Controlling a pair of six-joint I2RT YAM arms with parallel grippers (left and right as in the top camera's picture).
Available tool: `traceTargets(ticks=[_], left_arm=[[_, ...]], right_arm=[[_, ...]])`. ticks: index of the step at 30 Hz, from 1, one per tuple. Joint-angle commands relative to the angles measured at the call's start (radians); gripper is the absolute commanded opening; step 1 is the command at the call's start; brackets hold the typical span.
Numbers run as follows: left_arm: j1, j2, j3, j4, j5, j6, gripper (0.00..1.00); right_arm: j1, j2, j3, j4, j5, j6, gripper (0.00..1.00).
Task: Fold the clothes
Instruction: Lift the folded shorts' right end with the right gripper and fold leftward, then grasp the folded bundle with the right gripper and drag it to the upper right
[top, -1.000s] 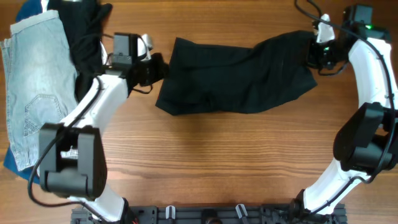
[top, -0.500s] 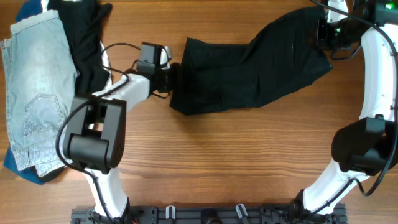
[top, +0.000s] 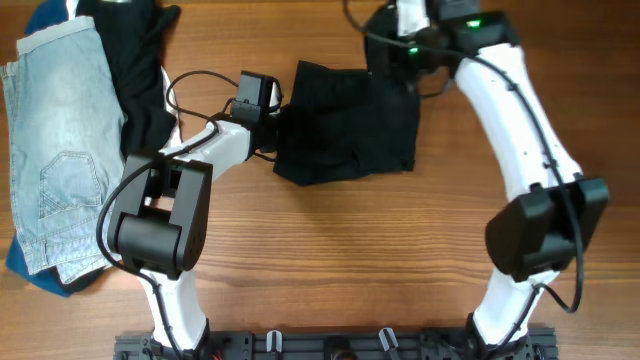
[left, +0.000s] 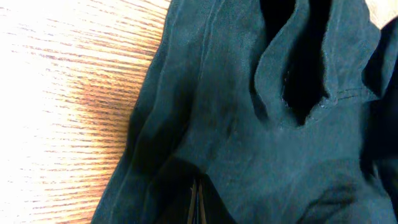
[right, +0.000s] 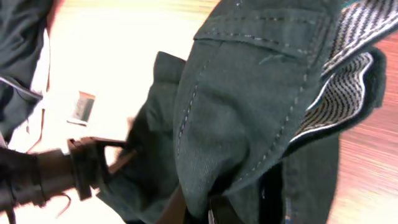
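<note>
A black pair of shorts (top: 345, 120) lies on the wooden table, folded over to about half its width. My left gripper (top: 278, 118) is shut on the shorts' left edge; the left wrist view shows the cloth (left: 261, 124) pinched between its fingers (left: 194, 208). My right gripper (top: 392, 62) is shut on the other end of the shorts and holds it above the garment's top middle. The right wrist view shows that waistband (right: 249, 112) draped over its fingers (right: 208, 208).
A light blue pair of jeans (top: 55, 150) lies at the far left, over a darker blue garment (top: 30, 270). Another black garment (top: 135, 60) lies at the top left beside the jeans. Bare wood fills the lower half of the table.
My right gripper has carried the shorts' right end from the far right over to the middle, folding the garment leftward. My left gripper has shifted slightly right, still holding the left edge.
</note>
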Motion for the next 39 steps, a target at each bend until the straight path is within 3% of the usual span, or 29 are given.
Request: traceTargets(ticks=[1,6,12,13,14,15,18,20,22,24,27,33,37,39], left_arm=[[0.003,0.021,0.003,-0.009,-0.017,-0.002,0.04],[0.090,-0.076,0.006,-0.063,0.123,-0.003,0.04],[0.306,-0.400,0.018,-0.236,0.130,0.002,0.30],[0.335,-0.439,0.018,-0.235,0.130,0.002,0.40],[0.349,-0.451,0.018,-0.235,0.130,0.002,0.42],[0.365,-0.455,0.018,-0.240,0.130,0.002,0.46],[0.371,-0.452,0.018,-0.270,0.121,0.056,0.47],[0.371,-0.452,0.018,-0.281,0.077,0.058,0.48],[0.371,-0.452,0.018,-0.281,0.050,0.058,0.49],[0.371,-0.451,0.018,-0.281,0.042,0.058,0.49],[0.371,-0.451,0.018,-0.287,0.027,0.058,0.50],[0.371,-0.451,0.018,-0.301,0.021,0.058,0.51],[0.371,-0.451,0.018,-0.299,0.021,0.057,0.51],[0.371,-0.451,0.018,-0.299,0.021,0.057,0.51]], right_arm=[[0.068,0.095,-0.007,0.050,0.027,0.104,0.04],[0.150,0.196,-0.007,0.117,0.011,0.146,0.04],[0.218,0.236,-0.007,0.234,-0.058,0.123,0.08],[0.235,0.236,-0.007,0.267,-0.169,0.005,0.43],[0.245,0.232,-0.003,0.269,-0.226,-0.057,0.64],[0.252,0.225,0.012,0.235,-0.233,-0.070,0.71],[0.235,0.162,0.031,0.106,-0.221,-0.091,0.78],[0.208,0.137,0.031,0.019,-0.100,-0.068,0.85],[0.195,0.150,-0.002,-0.017,0.028,-0.038,0.84],[0.195,0.169,-0.077,0.005,0.027,-0.010,0.73],[0.196,0.185,-0.190,0.020,0.027,0.043,0.70],[0.100,0.185,-0.377,0.026,0.147,0.218,0.83],[-0.080,0.185,-0.391,0.100,0.225,0.173,0.87],[-0.211,0.185,-0.391,0.242,0.312,0.158,0.95]])
